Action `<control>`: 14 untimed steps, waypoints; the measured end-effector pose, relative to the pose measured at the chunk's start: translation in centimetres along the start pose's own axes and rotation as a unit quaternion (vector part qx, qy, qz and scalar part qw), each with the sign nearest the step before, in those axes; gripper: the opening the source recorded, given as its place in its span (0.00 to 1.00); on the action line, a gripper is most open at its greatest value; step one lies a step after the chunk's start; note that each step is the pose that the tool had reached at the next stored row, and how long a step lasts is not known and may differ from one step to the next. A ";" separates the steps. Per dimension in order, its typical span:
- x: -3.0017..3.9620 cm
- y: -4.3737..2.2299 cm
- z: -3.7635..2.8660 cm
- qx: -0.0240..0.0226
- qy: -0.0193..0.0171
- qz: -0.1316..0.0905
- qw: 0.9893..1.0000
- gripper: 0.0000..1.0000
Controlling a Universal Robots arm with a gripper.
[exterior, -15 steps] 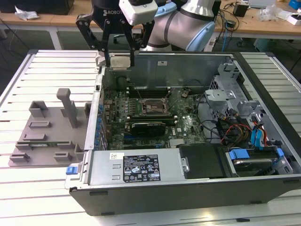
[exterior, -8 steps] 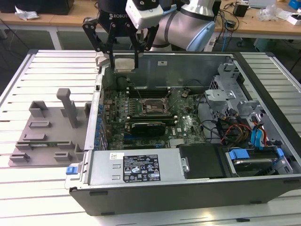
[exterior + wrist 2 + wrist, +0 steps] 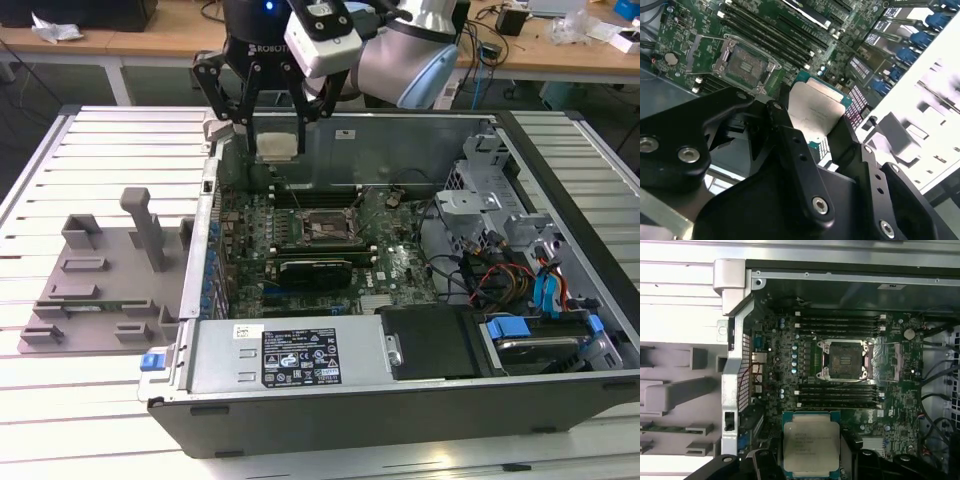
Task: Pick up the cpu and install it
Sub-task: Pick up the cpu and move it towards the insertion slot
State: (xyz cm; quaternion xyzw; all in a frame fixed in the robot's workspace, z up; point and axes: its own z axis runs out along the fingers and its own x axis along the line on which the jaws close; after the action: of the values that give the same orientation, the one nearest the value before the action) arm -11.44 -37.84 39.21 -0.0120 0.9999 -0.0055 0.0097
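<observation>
My gripper (image 3: pixel 277 122) is shut on the cpu (image 3: pixel 277 147), a flat square chip with a silver-grey top and a teal rim. It hangs above the rear of the open computer case (image 3: pixel 330 385), near the exterior view's left wall. In the second wrist view the cpu (image 3: pixel 816 111) sits between the black fingers (image 3: pixel 785 130). The first wrist view shows the cpu (image 3: pixel 811 446) held level over the green motherboard (image 3: pixel 900 410). The open socket (image 3: pixel 844 360) lies apart from the chip, with its metal frame lifted. In the exterior view the socket (image 3: pixel 318 228) is lower, nearer the case's middle.
A grey plastic fixture tray (image 3: pixel 100 285) with upright posts stands on the slatted table at the exterior view's left of the case. Drive bays and cables (image 3: pixel 520 270) fill the case's right side. Memory slots (image 3: pixel 837 322) flank the socket. Benches run along the back.
</observation>
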 end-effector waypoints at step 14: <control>-0.66 0.01 2.04 0.000 0.000 0.000 1.000 0.55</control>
State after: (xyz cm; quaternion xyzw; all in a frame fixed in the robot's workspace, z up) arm -10.74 -37.83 37.18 -0.0119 0.9999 -0.0054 0.0097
